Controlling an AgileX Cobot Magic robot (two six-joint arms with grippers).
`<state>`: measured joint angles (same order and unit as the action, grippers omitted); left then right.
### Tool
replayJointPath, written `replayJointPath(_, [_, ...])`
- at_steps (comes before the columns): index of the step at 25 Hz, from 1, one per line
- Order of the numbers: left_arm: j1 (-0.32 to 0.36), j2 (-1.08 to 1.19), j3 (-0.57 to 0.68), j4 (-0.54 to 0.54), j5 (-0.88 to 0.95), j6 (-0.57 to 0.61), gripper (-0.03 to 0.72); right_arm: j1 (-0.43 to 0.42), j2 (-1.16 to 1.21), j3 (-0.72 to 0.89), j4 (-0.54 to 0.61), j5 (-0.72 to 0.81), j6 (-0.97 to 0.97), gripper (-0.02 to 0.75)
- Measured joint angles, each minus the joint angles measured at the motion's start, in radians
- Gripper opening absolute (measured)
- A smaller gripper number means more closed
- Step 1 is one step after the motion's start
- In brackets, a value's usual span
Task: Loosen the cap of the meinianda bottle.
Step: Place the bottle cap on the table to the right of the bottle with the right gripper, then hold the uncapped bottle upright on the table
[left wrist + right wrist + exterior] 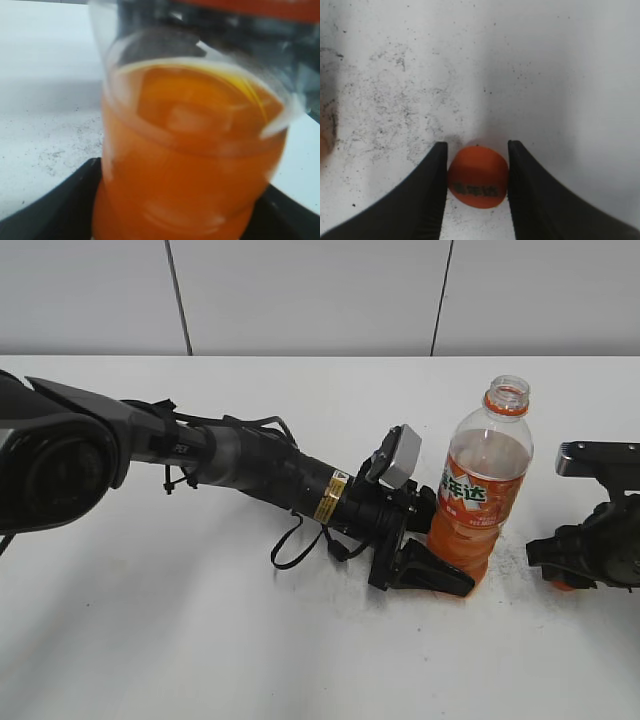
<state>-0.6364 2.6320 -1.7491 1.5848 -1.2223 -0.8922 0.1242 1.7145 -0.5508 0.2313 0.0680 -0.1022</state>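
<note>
The meinianda bottle (485,490) stands upright on the white table, part full of orange drink, and its neck is open with no cap on it. My left gripper (448,575) is shut on the bottle's lower body, which fills the left wrist view (190,150). The small orange cap (478,176) sits between the black fingers of my right gripper (478,148), printed top facing the camera, just above or on the table. In the exterior view the right gripper (552,565) is low at the right of the bottle, with a bit of the orange cap (562,585) showing under it.
The white table (200,640) has dark specks and smudges on it around the bottle. A white panelled wall (300,290) stands behind the table. The left arm's body and loose black cables (290,540) lie across the middle left.
</note>
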Motion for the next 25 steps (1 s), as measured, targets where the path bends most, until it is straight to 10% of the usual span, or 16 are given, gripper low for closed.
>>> replayJointPath(9, [0.000, 0.000, 0.000, 0.000, 0.000, 0.000, 0.568, 0.000, -0.001, 0.000, 0.059, 0.021, 0.003, 0.509])
replayJointPath(25, [0.054, 0.000, 0.000, 0.079, -0.011, -0.055, 0.656, 0.000, -0.145, 0.000, 0.092, 0.140, 0.005, 0.527])
